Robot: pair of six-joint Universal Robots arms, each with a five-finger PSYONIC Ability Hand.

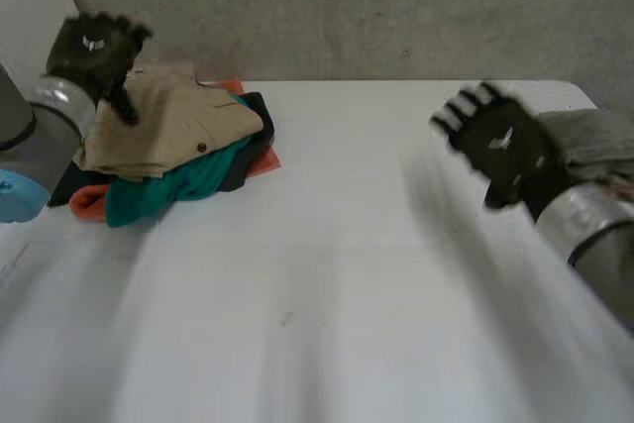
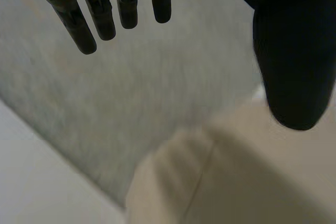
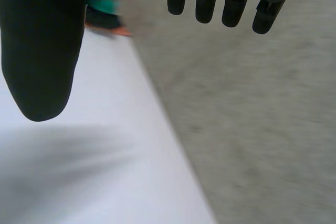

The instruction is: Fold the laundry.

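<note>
From my station the white table (image 1: 327, 274) is the biggest thing in the head view, with a grey concrete wall (image 1: 396, 7) behind it; the laundry pile (image 1: 168, 156) sits heaped at the table's far left, near that wall; on top lies a beige garment (image 1: 168, 121), under it a teal garment (image 1: 158, 195) spilling toward the near side, a black garment (image 1: 260, 131) at the pile's right side, and an orange garment (image 1: 87, 202) peeking out at the bottom.

The left arm (image 1: 54, 116) comes in just beside the pile; the right arm (image 1: 594, 220) reaches over the table's right side, well apart from the pile.

The left hand (image 1: 94, 47) hangs above the pile's far left corner; in its wrist view its fingers (image 2: 102, 14) are straight and its thumb (image 2: 294, 51) stands apart from them, nothing held, with beige cloth below; whether the thumb tip touches the cloth I cannot tell.

The right hand (image 1: 500, 146) is raised over bare table, fingers spread; its wrist view shows them straight, empty, with teal and orange cloth far beyond the thumb.

Smallest, a dark button (image 1: 201, 148) shows on the beige garment's near edge.
</note>
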